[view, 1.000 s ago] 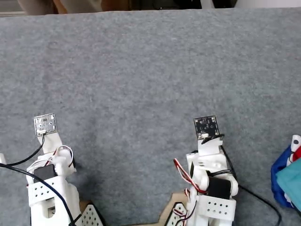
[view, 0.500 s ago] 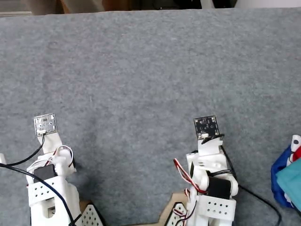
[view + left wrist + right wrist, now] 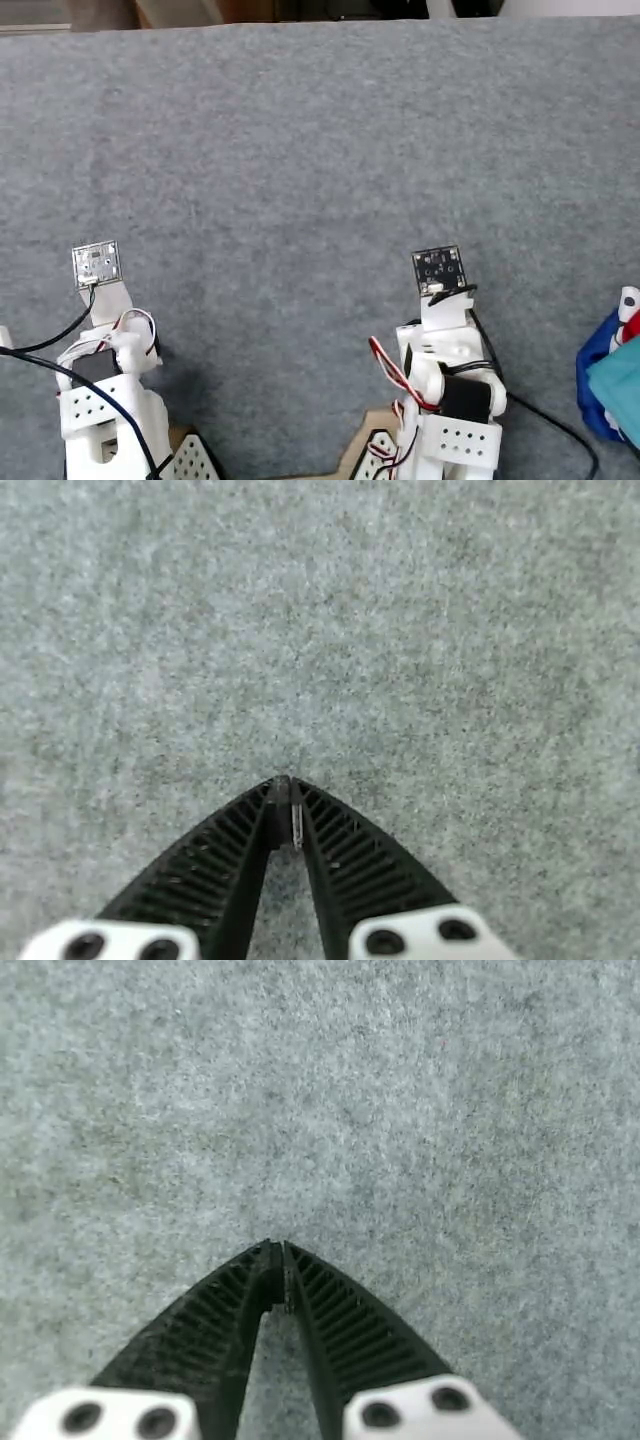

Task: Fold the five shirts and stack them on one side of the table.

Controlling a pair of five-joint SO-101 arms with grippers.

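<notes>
A small pile of shirts (image 3: 612, 385), blue and teal with a bit of red and white, lies at the table's right edge near the front. Both arms sit folded back at the front of the table. My left gripper (image 3: 283, 792) is shut with nothing in it, its black ribbed fingers (image 3: 215, 865) meeting at the tips over bare grey felt. My right gripper (image 3: 276, 1255) is likewise shut and holds nothing, hanging over the felt. In the high view the left arm (image 3: 100, 330) is at the front left and the right arm (image 3: 445, 340) at the front centre-right.
The grey felt table (image 3: 320, 150) stretches wide across the middle and back. Cables run from both arm bases (image 3: 540, 415). A wooden edge (image 3: 180, 10) shows beyond the table's far side.
</notes>
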